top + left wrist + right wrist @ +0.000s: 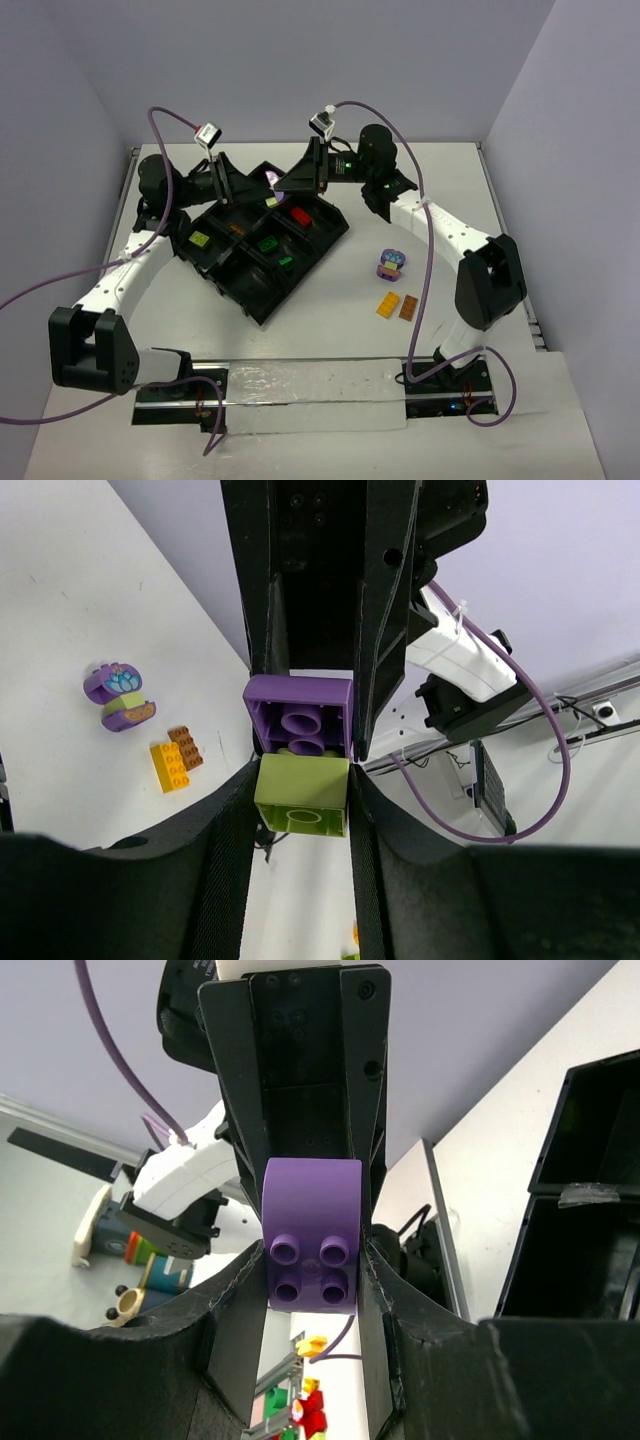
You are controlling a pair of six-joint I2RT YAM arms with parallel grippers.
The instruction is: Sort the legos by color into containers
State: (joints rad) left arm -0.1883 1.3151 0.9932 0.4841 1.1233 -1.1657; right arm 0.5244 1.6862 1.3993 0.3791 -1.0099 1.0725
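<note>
On the white table (340, 335), right of the tray and near the right arm, an orange-yellow brick (387, 305) and a brown brick (409, 306) lie side by side, touching. Just beyond them sits the rounded purple piece (391, 264), which has a lime band and a printed flower in the left wrist view. The black divided tray (258, 300) lies at an angle in the middle. It holds a lime brick (200, 240) in a left section, two green bricks (267, 243) in middle sections and a red brick (299, 215) farther right. A small orange thing (237, 229) in it is too tiny to make out. Above the tray's far end the two grippers meet tip to tip. The left gripper (300, 820) is clamped on a second lime brick (300, 790), whose far end touches the hollow underside of a purple brick (312, 1210). The right gripper (312, 1270) pinches that purple brick, which has four studs and a curved back. From above, the fingers hide most of the pair. In the right wrist view the purple brick hides the lime one, and the frame edge cuts off the tray.
</note>
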